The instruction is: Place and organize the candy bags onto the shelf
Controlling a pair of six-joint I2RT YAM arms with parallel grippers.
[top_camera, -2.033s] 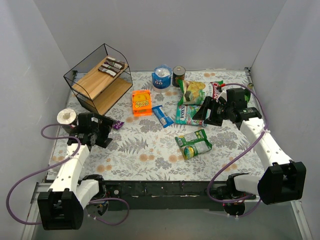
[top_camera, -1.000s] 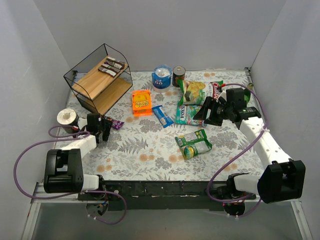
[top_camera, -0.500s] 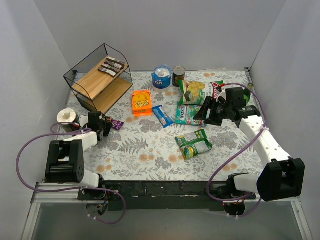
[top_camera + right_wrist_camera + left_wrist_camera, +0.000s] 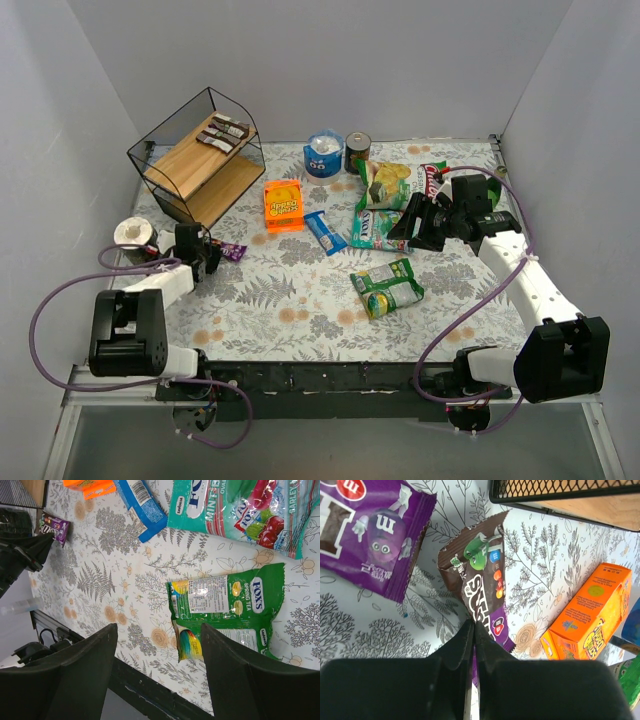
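My left gripper is low on the table, left of centre, shut on the near end of a brown-and-purple candy bag that lies flat. In the left wrist view a second purple candy bag lies to its left. The shelf stands at the back left with two brown bars on its top board. A blue bar, a teal mint bag and a green Fox's bag lie mid-table. My right gripper hangs open over the teal bag, holding nothing; in its wrist view the Fox's bag shows between the fingers.
An orange box lies to the right of the shelf. A blue can, a dark can and a large green chip bag sit at the back. A white roll stands by the left edge. Grey walls enclose the table.
The left arm has folded down and drawn left, and its gripper has closed on the brown-and-purple candy bag. The right arm has hardly moved.
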